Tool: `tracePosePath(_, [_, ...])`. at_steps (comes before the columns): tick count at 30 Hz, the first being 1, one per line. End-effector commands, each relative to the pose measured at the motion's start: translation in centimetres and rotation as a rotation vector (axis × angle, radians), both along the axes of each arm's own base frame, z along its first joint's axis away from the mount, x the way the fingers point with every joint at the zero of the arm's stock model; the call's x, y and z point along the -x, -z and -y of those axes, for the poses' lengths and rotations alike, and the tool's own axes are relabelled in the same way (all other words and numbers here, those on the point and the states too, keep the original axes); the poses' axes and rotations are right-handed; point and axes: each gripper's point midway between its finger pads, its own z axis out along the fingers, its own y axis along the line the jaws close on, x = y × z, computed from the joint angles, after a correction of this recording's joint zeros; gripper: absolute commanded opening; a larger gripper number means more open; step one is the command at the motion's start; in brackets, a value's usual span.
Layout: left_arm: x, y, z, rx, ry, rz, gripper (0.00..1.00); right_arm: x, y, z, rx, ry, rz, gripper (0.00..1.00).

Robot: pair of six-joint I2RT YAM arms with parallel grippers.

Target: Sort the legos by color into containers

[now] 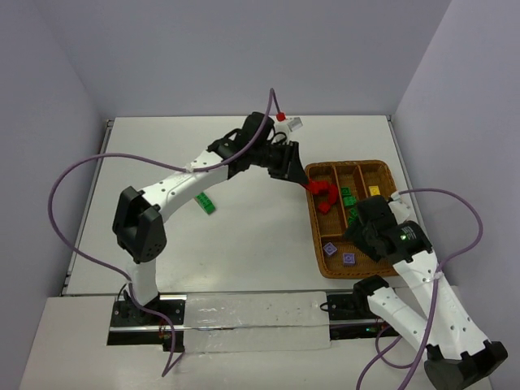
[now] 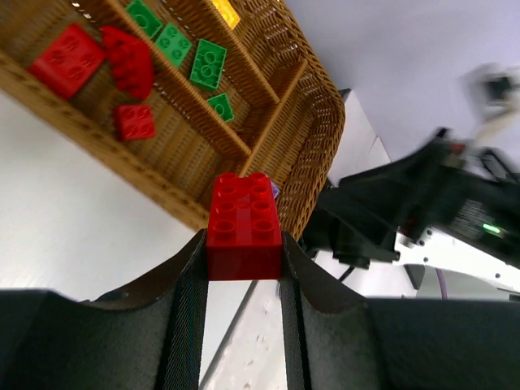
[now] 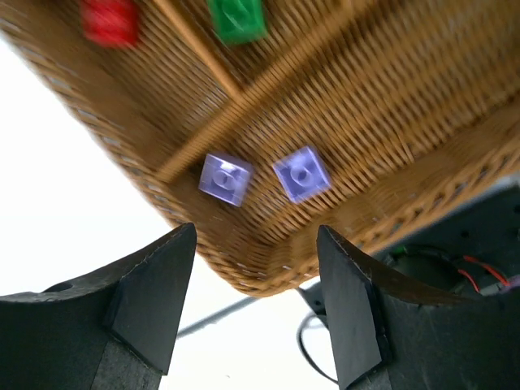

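Observation:
My left gripper point(image 1: 305, 181) is shut on a red lego brick point(image 1: 312, 187) at the wicker tray's point(image 1: 351, 163) left rim. In the left wrist view the brick point(image 2: 244, 219) sits clamped between the fingertips of that gripper point(image 2: 244, 253). From left to right, the back compartments hold three red legos point(image 2: 130, 63), then green ones point(image 2: 208, 63), then a yellow one point(image 2: 226, 11). My right gripper point(image 1: 363, 231) hovers over the tray's near end; in its own view it point(image 3: 256, 236) is open and empty, above two purple legos point(image 3: 225, 179).
A green lego point(image 1: 205, 202) lies on the table left of the tray, under my left arm. A red-and-white part of my left arm's wrist shows near the table's back edge. The right arm's base and cables lie just below the tray.

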Motion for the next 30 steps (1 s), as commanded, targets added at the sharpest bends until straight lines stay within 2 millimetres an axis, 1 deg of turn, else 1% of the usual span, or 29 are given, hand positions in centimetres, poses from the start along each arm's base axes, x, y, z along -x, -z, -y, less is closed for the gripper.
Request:
tracePosePath(1, [-0.5,1.5,4.1,0.061,0.000,-0.072,0.00,-3.3,-6.6,1.7,0.071,0.048,0.228,0.69])
tracePosePath(2, [-0.9,1.4,4.7,0.065,-0.012,-0.063,0.00,-3.7,-7.4,1.8,0.079,0.051,0.258,0.69])
tracePosePath(3, [-1.2,2.1,5.3,0.051,-0.025,-0.056,0.00,-4.0,-8.4,2.3,0.102,0.057,0.287,0.69])
tracePosePath(5, [-1.6,3.1,6.3,0.048,-0.029,-0.075,0.00,-4.4,-9.8,2.9,0.136,0.062,0.319,0.69])
tracePosePath(7, [-2.0,4.9,7.1,0.030,-0.028,-0.104,0.03,-4.8,-10.7,3.1,0.162,0.055,0.334,0.70])
tracePosePath(8, [-2.3,4.8,7.6,0.038,-0.027,-0.109,0.08,-4.9,-10.9,3.2,0.169,0.052,0.334,0.70])
tracePosePath(9, [-2.5,5.9,7.9,0.025,-0.029,-0.125,0.15,-4.9,-11.0,3.2,0.173,0.046,0.336,0.70])
tracePosePath(10, [-2.6,5.3,8.0,0.036,-0.030,-0.119,0.15,-5.0,-11.0,3.2,0.174,0.046,0.333,0.70])
tracePosePath(11, [-2.7,6.1,8.5,0.029,-0.023,-0.131,0.22,-5.1,-10.9,3.0,0.170,0.040,0.337,0.70])
tracePosePath(12, [-2.8,5.9,8.7,0.036,-0.023,-0.126,0.24,-5.2,-10.9,2.9,0.166,0.038,0.339,0.70])
tracePosePath(13, [-2.9,5.9,9.0,0.038,-0.021,-0.124,0.36,-5.2,-10.6,2.8,0.158,0.032,0.339,0.70])
tracePosePath(15, [-2.9,6.1,9.5,0.039,-0.012,-0.127,0.64,-5.2,-10.2,2.5,0.146,0.023,0.334,0.70])
tracePosePath(16, [-2.9,6.2,9.6,0.033,-0.008,-0.132,0.82,-5.2,-10.1,2.5,0.144,0.023,0.333,0.70])
tracePosePath(17, [-2.9,6.3,9.5,0.021,-0.010,-0.136,0.92,-5.2,-10.0,2.4,0.143,0.021,0.331,0.70])
tracePosePath(18, [-2.9,6.5,9.4,0.005,-0.014,-0.139,0.98,-5.2,-9.9,2.4,0.144,0.019,0.329,0.70])
tracePosePath(20, [-3.0,6.6,9.0,-0.018,-0.022,-0.120,0.99,-5.4,-9.9,2.3,0.144,0.017,0.331,0.70])
tracePosePath(21, [-3.1,6.3,8.6,-0.033,-0.036,-0.101,0.99,-5.5,-9.9,2.3,0.146,0.012,0.333,0.70])
tracePosePath(23, [-3.5,4.8,7.5,-0.050,-0.067,-0.052,0.99,-5.8,-9.9,2.1,0.145,0.001,0.335,0.70])
tracePosePath(25, [-3.9,4.9,5.8,-0.102,-0.103,-0.028,0.99,-6.3,-10.0,1.8,0.141,-0.011,0.343,0.70])
tracePosePath(26, [-4.0,3.7,5.3,-0.091,-0.111,-0.016,0.99,-6.4,-9.9,1.7,0.140,-0.015,0.342,0.70])
tracePosePath(27, [-4.4,4.1,3.4,-0.130,-0.158,-0.006,0.99,-6.6,-10.0,1.6,0.137,-0.019,0.345,0.70])
tracePosePath(28, [-4.8,5.1,0.9,-0.184,-0.212,0.003,0.98,-6.8,-10.1,1.4,0.133,-0.023,0.349,0.70])
tracePosePath(29, [-5.5,3.0,-1.2,-0.165,-0.263,0.040,0.94,-6.8,-10.0,1.4,0.134,-0.023,0.348,0.70])
tracePosePath(30, [-5.6,4.2,-3.6,-0.204,-0.306,0.032,0.91,-6.9,-10.0,1.4,0.135,-0.025,0.350,0.70])
